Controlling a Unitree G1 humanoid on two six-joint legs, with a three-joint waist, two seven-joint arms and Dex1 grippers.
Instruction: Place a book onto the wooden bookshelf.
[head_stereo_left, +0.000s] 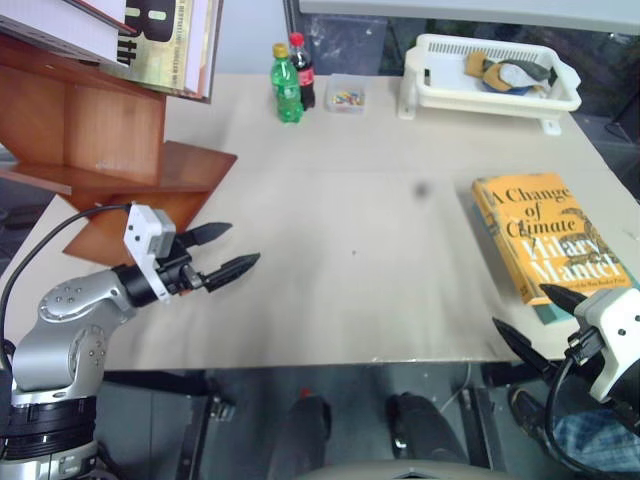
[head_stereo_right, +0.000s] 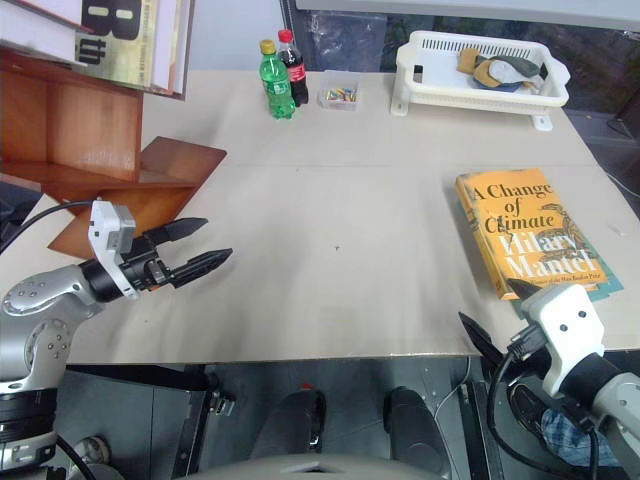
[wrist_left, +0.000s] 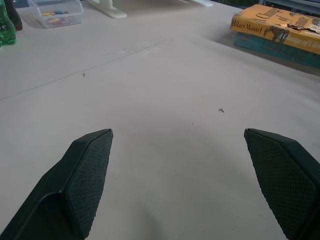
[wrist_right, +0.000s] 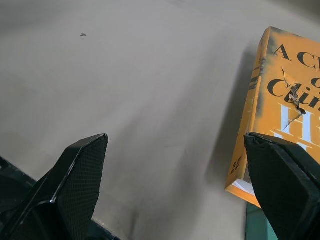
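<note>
Right claw (head_stereo_left: 520, 315) sits at the near desk edge, jaws spread wide and empty. Book (head_stereo_left: 545, 235) lies flat just ahead of it and slightly to its outer side, well within its half of the desk (head_stereo_left: 350, 200). In the right wrist view the outer fingertip (wrist_right: 282, 175) overlaps the book's near corner; whether it touches or hangs above, cannot tell. Orange book rests on top of a thin teal book (wrist_left: 275, 47), so the claw must take the upper one alone.

Long axis of the book runs away from the right claw, tilted a little toward the robot's left at the far end; spine faces inward, toward desk centre.

Left claw (head_stereo_left: 222, 255) hovers over bare desk, also wide open and empty, pointing across toward the book but well apart from it. Bookshelf (head_stereo_left: 100, 140) stands just behind and outside the left claw.

Judgement: right arm is much the nearer for the pickup; the shelf lies on the opposite side, so a long carry across or a handover looks likely.
</note>
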